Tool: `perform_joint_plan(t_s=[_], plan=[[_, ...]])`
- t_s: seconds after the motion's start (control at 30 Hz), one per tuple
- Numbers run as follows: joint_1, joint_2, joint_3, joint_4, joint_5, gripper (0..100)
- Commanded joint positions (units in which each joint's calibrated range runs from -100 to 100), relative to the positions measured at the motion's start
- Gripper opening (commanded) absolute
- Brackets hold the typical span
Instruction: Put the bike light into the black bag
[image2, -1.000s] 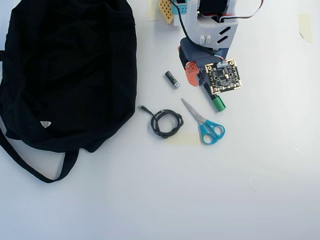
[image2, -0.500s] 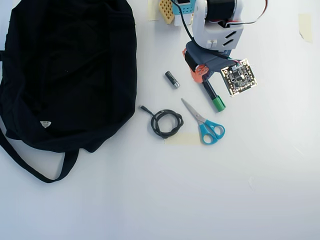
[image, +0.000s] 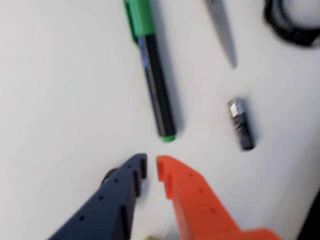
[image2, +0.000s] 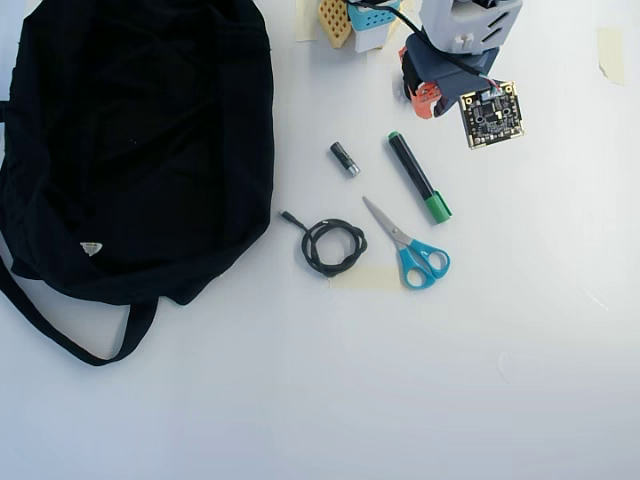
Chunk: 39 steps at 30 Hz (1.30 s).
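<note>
The black bag (image2: 140, 140) lies at the left of the overhead view, with its white label (image2: 91, 247) and strap (image2: 60, 335) showing. No small chunky black block shows in either view; the bike light is out of view. A black ring-shaped loop (image2: 335, 247) with a thin tail lies right of the bag, and its edge shows in the wrist view (image: 290, 25). My gripper (image: 151, 167) (image2: 418, 100) hovers at the top, near the marker's end. Its dark blue and orange jaws stand almost together and hold nothing.
A black marker with a green cap (image: 156, 85) (image2: 419, 178), a small black cylinder with a silver end (image: 241, 124) (image2: 344, 158) and blue-handled scissors (image2: 410, 245) (image: 222, 30) lie on the white table. The arm's base (image2: 365, 20) stands at the top.
</note>
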Motion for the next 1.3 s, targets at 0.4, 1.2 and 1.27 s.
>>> perform_joint_plan(t_s=[0.4,1.2,1.27], plan=[[-4.78,-15.97,14.5,1.46,-5.85,3],[-14.51,-19.29,24.65,1.03,-18.28,3],[-15.55,-19.29,24.74,0.77,-19.64,3]])
